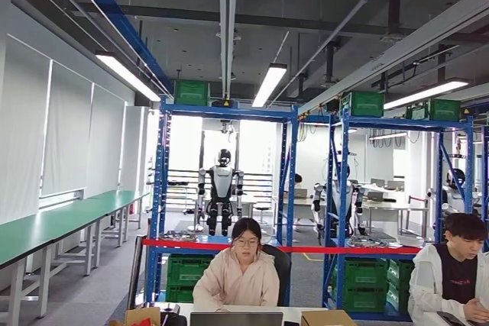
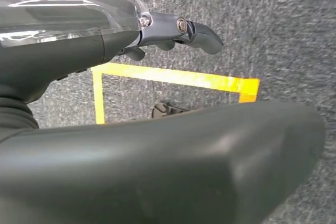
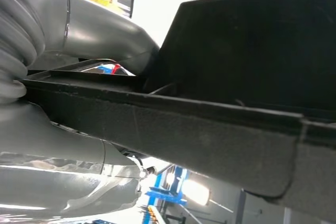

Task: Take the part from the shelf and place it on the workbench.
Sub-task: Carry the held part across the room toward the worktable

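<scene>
In the right wrist view my right hand [image 3: 67, 177] grips a flat black part [image 3: 222, 129] with a raised rim, the thumb [image 3: 107, 32] on one face and the other fingers on the opposite face. My left hand [image 2: 130, 156] hangs over grey carpet with its fingers [image 2: 198, 32] stretched out and apart from the thumb, holding nothing. In the head view a blue shelf rack [image 1: 225, 116] stands ahead. Green-topped workbenches [image 1: 57, 223] run along the left wall.
A person in a pink top [image 1: 239, 272] sits behind a laptop [image 1: 236, 318] directly ahead, with another person [image 1: 455, 272] at the right. A red barrier tape [image 1: 288, 249] crosses the racks. Green crates [image 1: 184, 272] fill the lower shelves. Yellow floor tape [image 2: 178, 78] lies below my left hand.
</scene>
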